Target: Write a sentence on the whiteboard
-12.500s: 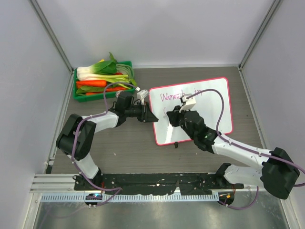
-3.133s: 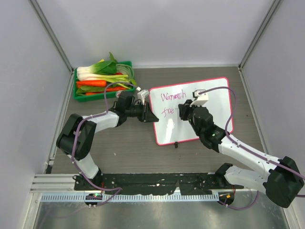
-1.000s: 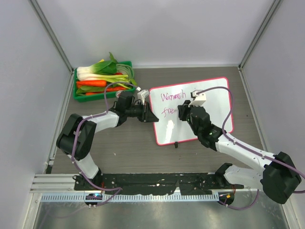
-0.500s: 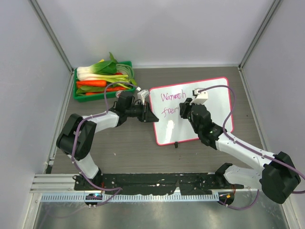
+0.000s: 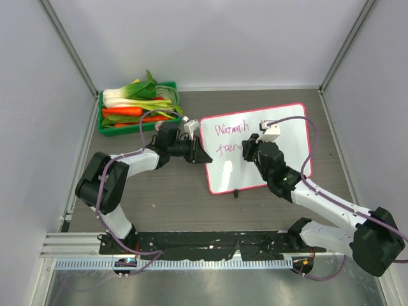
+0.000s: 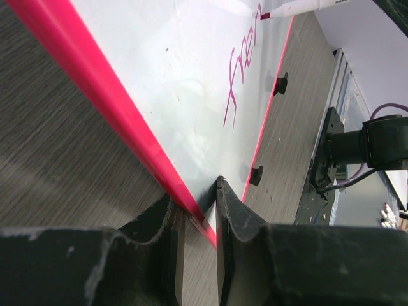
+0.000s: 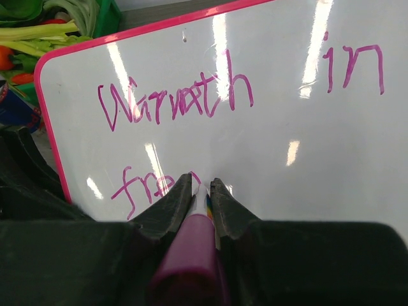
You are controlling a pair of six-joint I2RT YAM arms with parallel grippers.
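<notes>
Two clamps: my left gripper (image 6: 196, 213) pinches the whiteboard (image 5: 223, 175) by its pink left edge on the table (image 5: 166, 197); my right gripper (image 7: 202, 191) squeezes a magenta marker (image 7: 190, 252), tip at the sentence (image 7: 162, 102), second line.

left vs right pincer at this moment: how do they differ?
Left pincer clamps the pink frame of the whiteboard at its left edge; right pincer is shut on a marker. Left sits at the board's rim, off the writing area; right hangs over the white surface, marker tip at the second line of the sentence. Shared: both have black fingers, and both are closed on something.
</notes>
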